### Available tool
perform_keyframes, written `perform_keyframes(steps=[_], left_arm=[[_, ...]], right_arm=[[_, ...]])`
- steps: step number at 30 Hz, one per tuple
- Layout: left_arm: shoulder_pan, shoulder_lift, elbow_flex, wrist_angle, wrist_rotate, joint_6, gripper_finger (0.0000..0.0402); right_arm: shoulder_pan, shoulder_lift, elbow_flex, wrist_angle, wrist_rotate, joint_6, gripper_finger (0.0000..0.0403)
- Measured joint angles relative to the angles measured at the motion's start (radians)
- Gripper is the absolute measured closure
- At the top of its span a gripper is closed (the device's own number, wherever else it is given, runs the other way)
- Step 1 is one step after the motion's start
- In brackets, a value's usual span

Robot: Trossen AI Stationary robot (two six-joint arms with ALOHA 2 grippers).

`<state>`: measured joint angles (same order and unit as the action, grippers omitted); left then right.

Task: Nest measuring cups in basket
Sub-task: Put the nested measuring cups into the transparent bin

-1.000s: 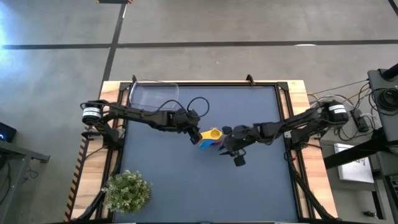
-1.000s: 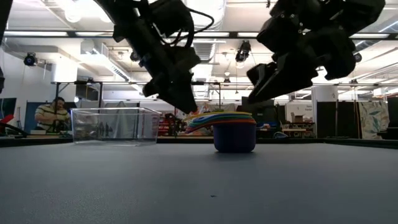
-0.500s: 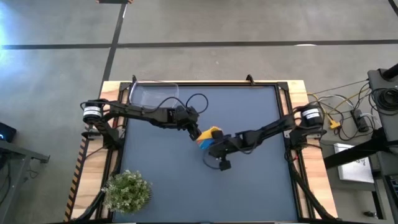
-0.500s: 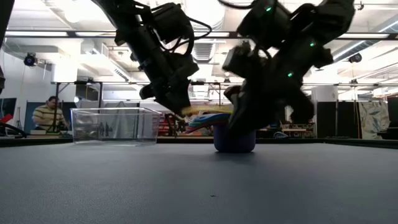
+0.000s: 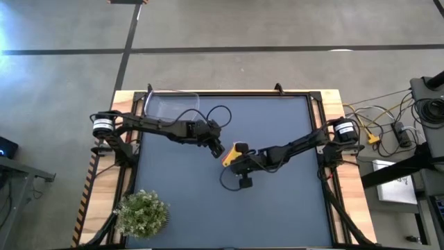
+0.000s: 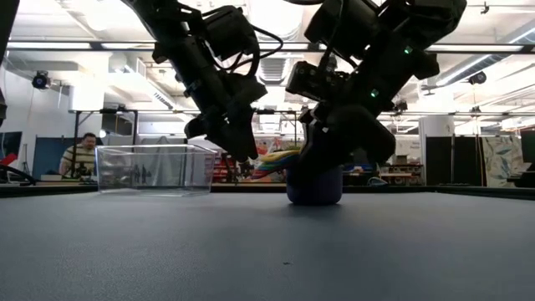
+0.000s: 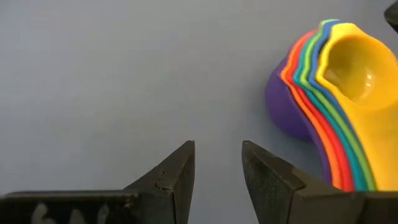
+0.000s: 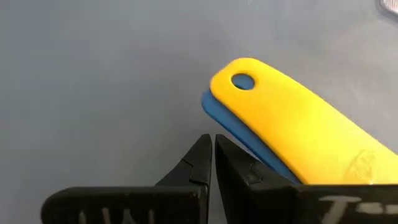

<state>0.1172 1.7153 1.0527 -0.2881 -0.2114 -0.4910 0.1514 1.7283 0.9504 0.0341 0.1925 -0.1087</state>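
- One small green plant point(image 5: 142, 212) stands at the near left corner of the table point(image 5: 277, 201).
- Right gripper point(image 5: 241, 162) sits low at mid-table, fingers point(image 8: 205, 163) clenched together on nothing, just beside the stacked cup handles.
- Nested measuring cups point(image 5: 234, 153) rest on the table at its middle, yellow innermost, purple outermost; the bowl stands upright in the low view point(image 6: 314, 182).
- Left gripper point(image 5: 216, 148) hangs just left of the stack, fingers point(image 7: 176, 174) parted, grasping nothing.
- Clear basket point(image 5: 171, 105) sits at the far left corner, well apart from the cups, with no cup in it.
- A seated person point(image 6: 81, 155) shows in the room beyond.
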Motion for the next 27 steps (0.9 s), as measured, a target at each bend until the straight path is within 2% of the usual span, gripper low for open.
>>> perform_keyframes(steps=[23,27], left_arm=[[-0.022,0.0,-0.037,-0.008,0.11,-0.045,0.0287],[-0.022,-0.007,-0.004,-0.111,0.147,-0.025,0.0287]], right_arm=[[0.003,0.006,0.025,0.03,0.055,0.004,0.0392],[0.003,0.006,0.025,0.056,0.045,0.003,0.0392]])
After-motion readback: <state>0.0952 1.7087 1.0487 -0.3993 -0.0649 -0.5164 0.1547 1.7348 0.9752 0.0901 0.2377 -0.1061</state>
